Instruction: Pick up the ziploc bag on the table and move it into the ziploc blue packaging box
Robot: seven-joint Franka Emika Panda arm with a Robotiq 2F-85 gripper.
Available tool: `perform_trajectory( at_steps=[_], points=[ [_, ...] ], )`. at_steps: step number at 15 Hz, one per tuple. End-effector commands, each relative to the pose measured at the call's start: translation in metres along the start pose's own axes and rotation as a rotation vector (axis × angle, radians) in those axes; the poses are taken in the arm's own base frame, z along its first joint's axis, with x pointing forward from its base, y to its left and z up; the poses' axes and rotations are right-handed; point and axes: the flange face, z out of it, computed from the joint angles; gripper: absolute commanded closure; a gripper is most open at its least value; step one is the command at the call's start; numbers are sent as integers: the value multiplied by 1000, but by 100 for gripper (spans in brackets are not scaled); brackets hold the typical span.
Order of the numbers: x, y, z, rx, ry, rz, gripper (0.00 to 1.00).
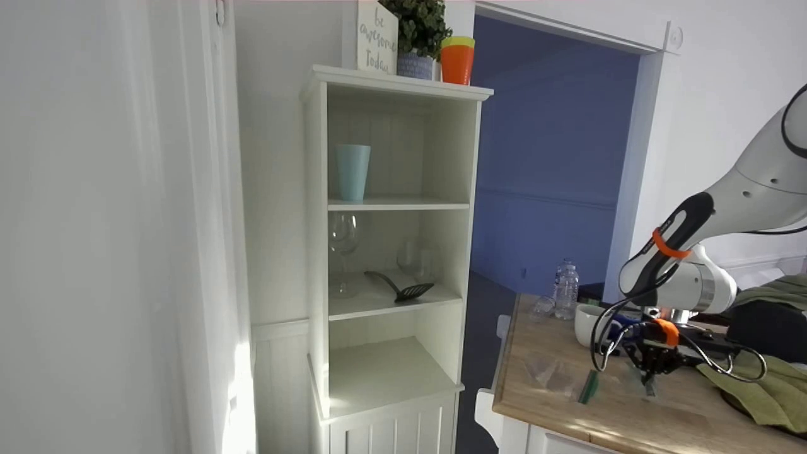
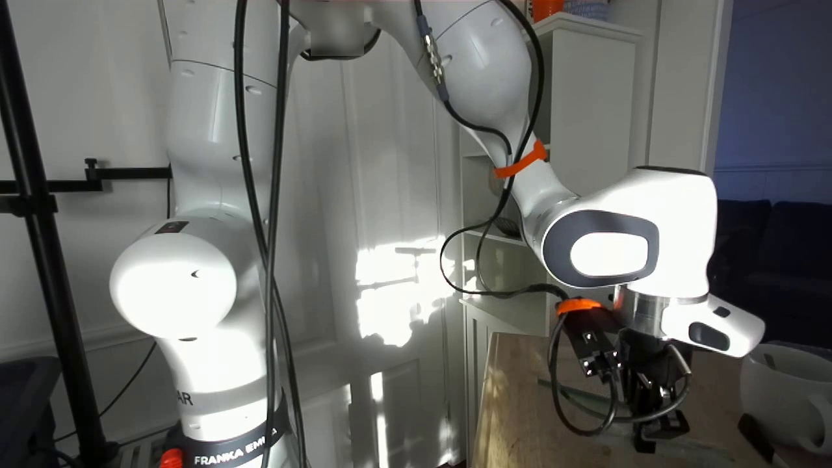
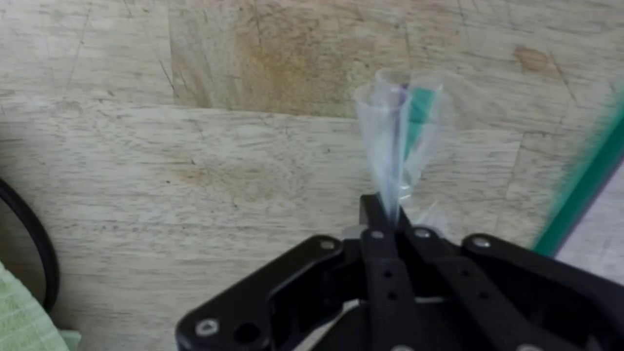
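Hiding part of the pinched bag (image 3: 383,129): black fingers (image 3: 382,265).

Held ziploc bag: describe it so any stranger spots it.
In the wrist view, the wooden tabletop spans the background; find the black hand over it. Pinched there is the clear ziploc bag, bunched up, whereas the neighbouring bag at right shows a long, straight green strip.

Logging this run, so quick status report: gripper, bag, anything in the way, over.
Gripper shut on clear bag. Bag bunched; contact with table unclear. Green zip strip close by on table, possible snag.
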Motion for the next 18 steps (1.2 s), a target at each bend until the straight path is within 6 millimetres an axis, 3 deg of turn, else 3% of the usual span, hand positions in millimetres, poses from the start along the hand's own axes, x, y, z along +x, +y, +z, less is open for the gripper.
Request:
perform_trajectory(
  at_steps=[1, 7, 10, 13, 18],
  points=[
    [16, -3, -49, 67, 35, 34, 99],
    [60, -10, -142, 152, 18, 208, 99],
    [90, -10, -171, 175, 11, 356, 99],
    [124, 3, -168, 166, 4, 506, 99],
    [177, 33, -133, 138, 42, 761, 99]
  ],
)
